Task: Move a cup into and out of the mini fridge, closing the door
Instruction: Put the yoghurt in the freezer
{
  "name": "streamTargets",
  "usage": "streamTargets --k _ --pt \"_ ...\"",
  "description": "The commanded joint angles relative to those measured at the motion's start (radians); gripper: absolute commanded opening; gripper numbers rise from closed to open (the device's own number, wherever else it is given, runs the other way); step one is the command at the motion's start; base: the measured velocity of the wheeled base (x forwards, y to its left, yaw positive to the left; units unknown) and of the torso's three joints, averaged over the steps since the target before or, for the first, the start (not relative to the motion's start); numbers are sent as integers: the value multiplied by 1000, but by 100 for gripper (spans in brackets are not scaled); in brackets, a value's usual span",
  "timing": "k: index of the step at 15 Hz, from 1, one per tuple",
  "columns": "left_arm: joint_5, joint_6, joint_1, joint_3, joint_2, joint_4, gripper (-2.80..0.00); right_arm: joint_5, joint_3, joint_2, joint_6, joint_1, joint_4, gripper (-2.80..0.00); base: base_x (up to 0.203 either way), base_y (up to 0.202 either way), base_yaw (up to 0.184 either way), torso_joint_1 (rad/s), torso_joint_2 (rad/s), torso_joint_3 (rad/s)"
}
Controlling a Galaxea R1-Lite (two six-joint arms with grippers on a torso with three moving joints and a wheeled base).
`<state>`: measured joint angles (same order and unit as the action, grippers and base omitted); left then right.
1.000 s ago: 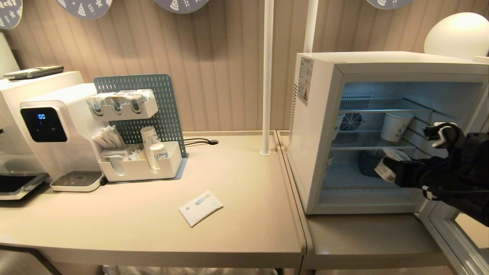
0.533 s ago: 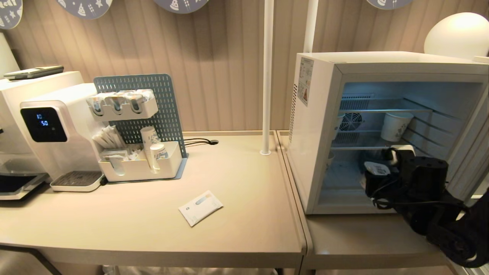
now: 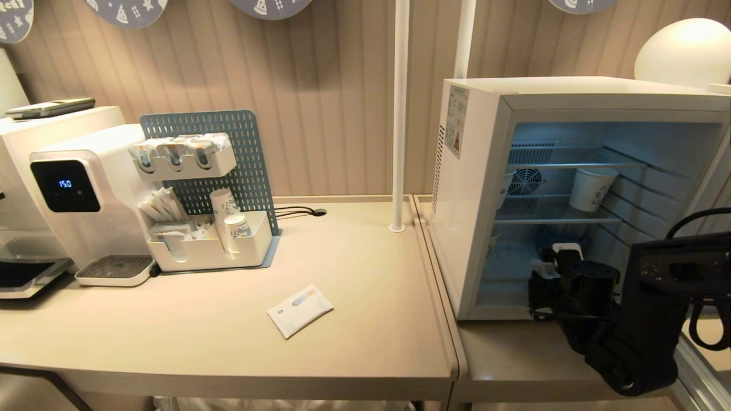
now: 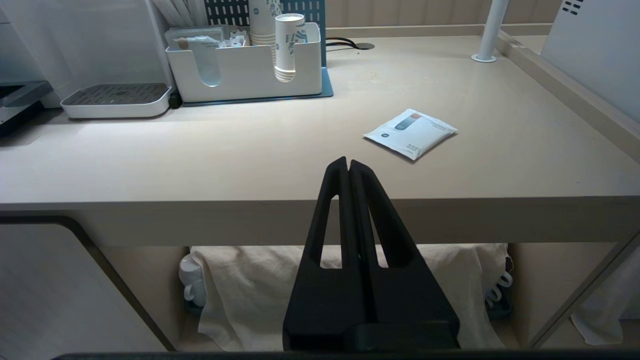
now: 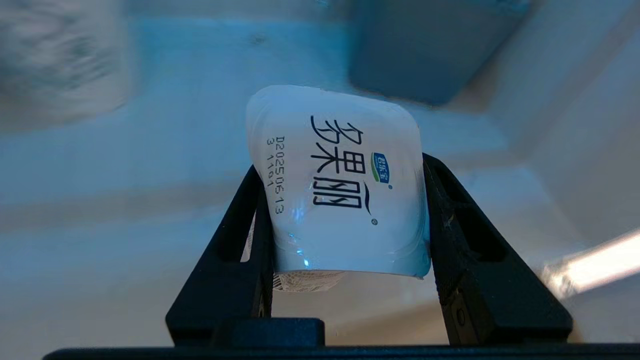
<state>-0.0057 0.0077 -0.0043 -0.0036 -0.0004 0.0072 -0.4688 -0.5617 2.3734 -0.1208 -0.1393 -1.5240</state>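
Observation:
The mini fridge (image 3: 480, 171) stands open at the right of the counter, lit blue inside. Its door (image 3: 694, 365) is swung out at the lower right edge. My right gripper (image 3: 545, 282) reaches low into the mouth of the bottom compartment. It is shut on the cup (image 5: 340, 185), a small white pot with a printed foil lid, held by its sides between both fingers (image 5: 250, 225). In the head view only a bit of the cup (image 3: 541, 269) shows. Whether it rests on the fridge floor I cannot tell. My left gripper (image 4: 348, 162) is shut and empty, parked below the table's front edge.
A white paper cup (image 3: 591, 188) with blue pattern stands on the middle wire shelf. A dark box (image 5: 425, 45) sits at the back of the bottom compartment. A white sachet (image 3: 300, 310) lies on the table. A cup organiser (image 3: 208, 245) and a water dispenser (image 3: 74, 194) stand at the left.
My right arm has swung down and left, carrying the cup from mid height at the opening's right side to the bottom compartment's front. The left arm has kept still.

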Motion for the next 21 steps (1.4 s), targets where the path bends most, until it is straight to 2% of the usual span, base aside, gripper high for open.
streamTargets --k 1,10,21 --pt "0 0 0 1 0 0 -280 -2 -55 80 -20 26 -2 -280 0 0 0 0 0 0" --pt "1 -5 0 2 0 -10 -280 29 -237 137 -43 59 114 -280 0 0 0 0 0 0" --pt "0 -5 0 2 -1 -10 -280 45 -190 90 -39 59 93 -280 0 0 0 0 0 0"
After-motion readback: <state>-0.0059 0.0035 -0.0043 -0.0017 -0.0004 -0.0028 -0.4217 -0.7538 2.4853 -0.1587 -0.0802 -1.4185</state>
